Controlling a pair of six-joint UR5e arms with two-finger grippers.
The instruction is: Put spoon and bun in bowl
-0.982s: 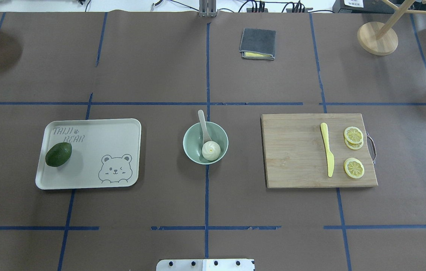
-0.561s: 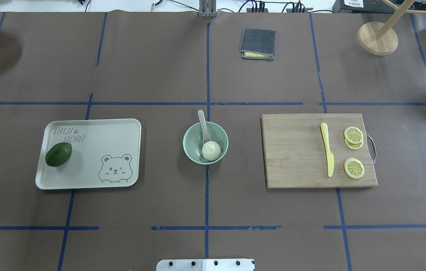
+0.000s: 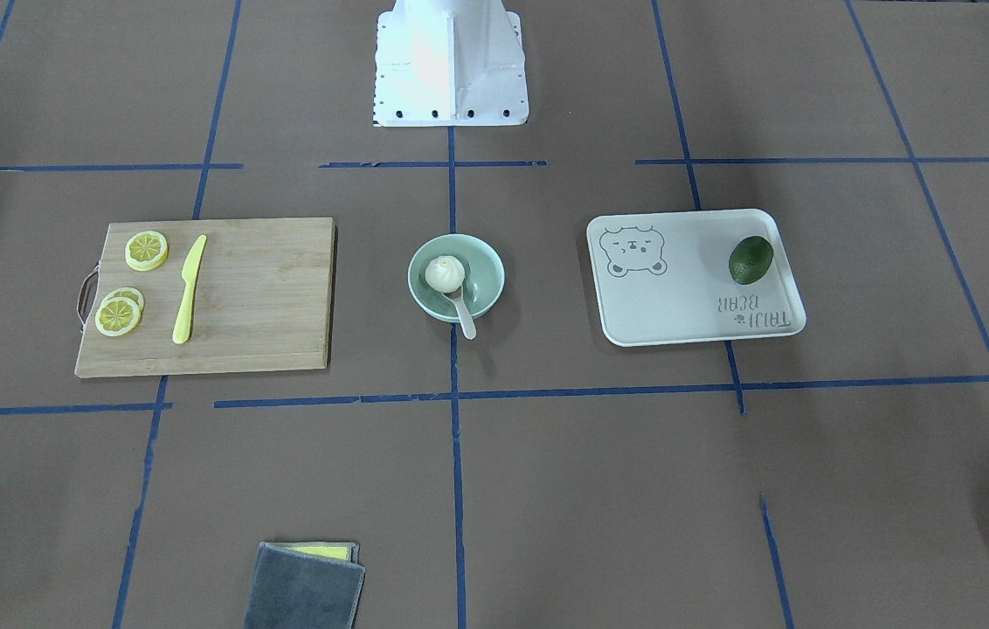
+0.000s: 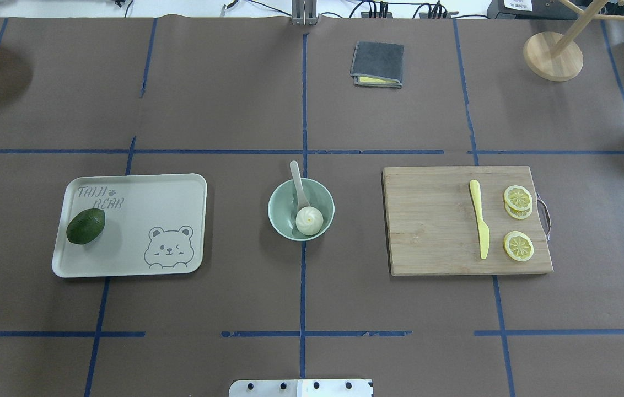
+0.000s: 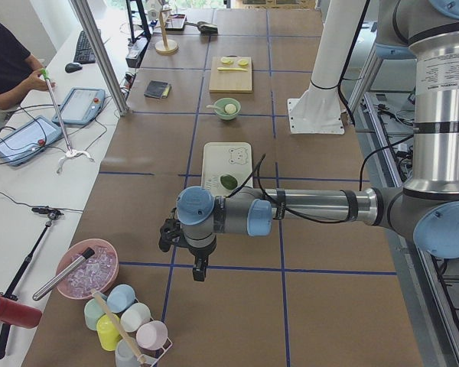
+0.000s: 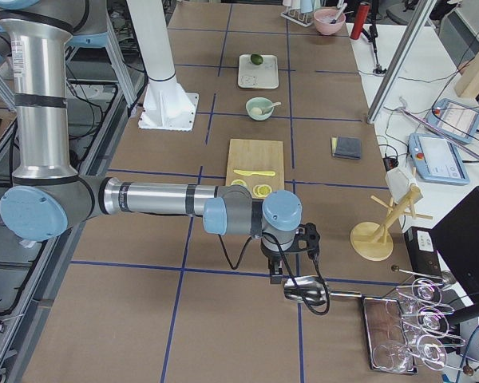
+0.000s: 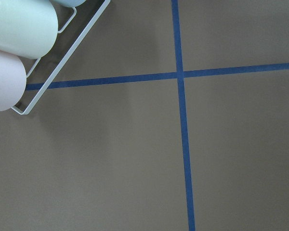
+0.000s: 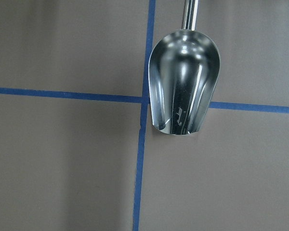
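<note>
Reading "TAIJI BEAR", tray (image 4: 152,212) near bowl (image 4: 280,221) with bun (image 4: 309,220), spoon (image 4: 296,179)

The bowl (image 4: 276,212) is seen at the middle of the table, with the bun (image 4: 309,220) held inside it toward the near right wall and the spoon (image 4: 297,182) laid in beside it, handle leaned out over the far rim. To its left a tray (image 4: 141,242) is set, bearing an avocado (image 4: 85,226) near its left edge, while to its right a yellow knife (image 4: 479,226) and lemon slices (image 4: 518,246) are laid on a wooden cutting board (image 4: 428,220)
</note>
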